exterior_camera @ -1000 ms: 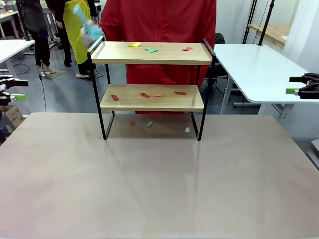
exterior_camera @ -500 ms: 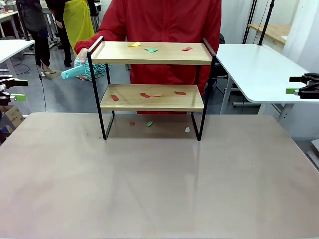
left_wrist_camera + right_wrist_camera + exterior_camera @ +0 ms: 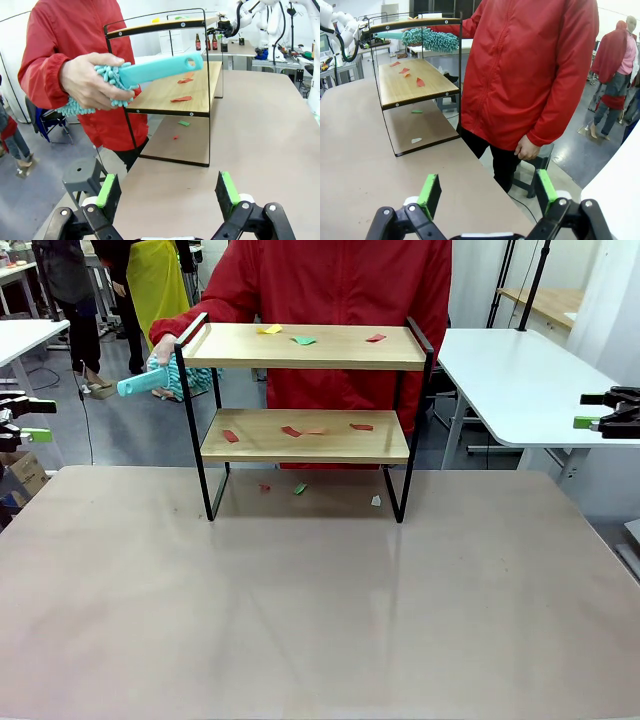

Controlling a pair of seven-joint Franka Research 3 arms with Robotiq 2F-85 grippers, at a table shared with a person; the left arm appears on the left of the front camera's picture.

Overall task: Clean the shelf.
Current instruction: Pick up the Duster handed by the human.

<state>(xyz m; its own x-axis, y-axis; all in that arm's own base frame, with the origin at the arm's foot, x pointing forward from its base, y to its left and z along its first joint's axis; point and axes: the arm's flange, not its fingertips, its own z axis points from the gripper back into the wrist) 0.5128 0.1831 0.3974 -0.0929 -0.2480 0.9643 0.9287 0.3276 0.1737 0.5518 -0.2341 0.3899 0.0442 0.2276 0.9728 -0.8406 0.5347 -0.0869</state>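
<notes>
The shelf [image 3: 330,448] stands far on the table [image 3: 320,610] (scraps [image 3: 302,340] on and under it), person [image 3: 330,280] behind

Wooden shelf [image 3: 250,445] on table [image 3: 320,620], perhaps paper scraps [image 3: 300,489]

A lab or test hall: plain white desks [image 3: 520,380] stand on a grey floor [image 3: 130,435], black tripod poles [image 3: 534,285] rise far right, and people [image 3: 70,290] stand about far left.

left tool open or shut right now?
Open. In the left wrist view the left tool shows its green pads far apart, nothing held between them.
</notes>
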